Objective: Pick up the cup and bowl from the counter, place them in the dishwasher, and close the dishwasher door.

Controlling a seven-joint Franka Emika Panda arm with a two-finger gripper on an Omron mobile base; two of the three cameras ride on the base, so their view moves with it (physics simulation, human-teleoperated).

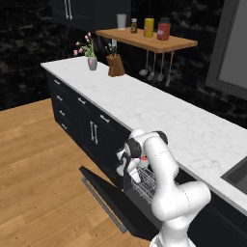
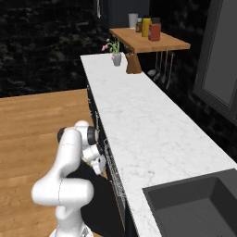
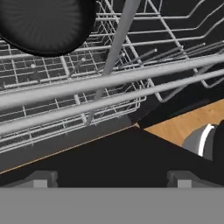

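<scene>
While hanging over the pulled-out white wire rack [image 3: 109,83] of the dishwasher [image 1: 140,193], spreads wide and holds nothing: gripper [image 3: 111,178], its two dark fingertips [image 3: 41,178] far apart. Lies ahead of those tips inside the rack, toward the hand view's upper left: black bowl [image 3: 46,24], apart from the fingers. Peeks out red beside the white wrist in the left base view, apparently in the rack: cup [image 1: 143,163]. Folds down low from the base, elbow raised, hand tipped toward the rack just below the marble counter [image 1: 159,106]. Lies dropped open, flat and black, over the wooden floor: dishwasher door [image 1: 111,198].
</scene>
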